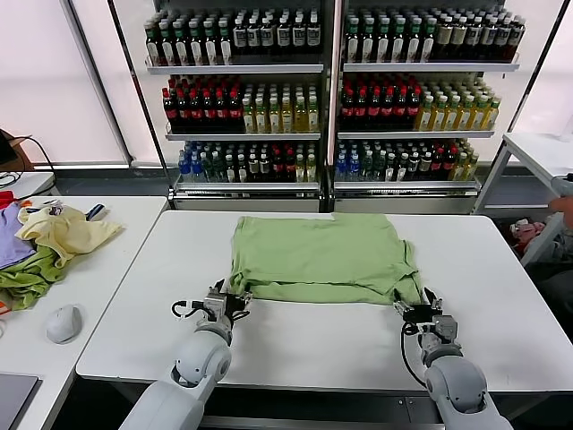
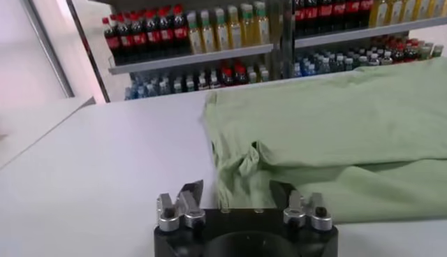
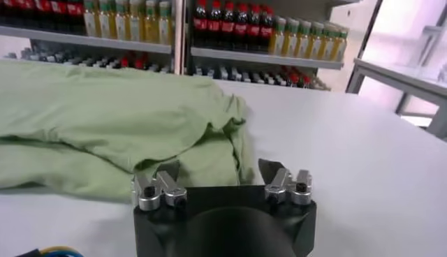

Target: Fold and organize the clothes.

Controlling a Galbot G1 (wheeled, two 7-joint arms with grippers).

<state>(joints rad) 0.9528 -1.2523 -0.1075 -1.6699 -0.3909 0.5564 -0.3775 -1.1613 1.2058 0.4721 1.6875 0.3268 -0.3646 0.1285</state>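
Head view: the light green soft-fabric shirt lies flat, folded, mid white table. The left gripper sits at its near left corner, the right gripper at its near right corner.

Left wrist view: jaws spread wide, holding nothing, shirt hem just beyond.

Right wrist view: same deal, jaws wide and holding nothing, shirt edge between them.

Bottle labels on the shelves aren't readable.
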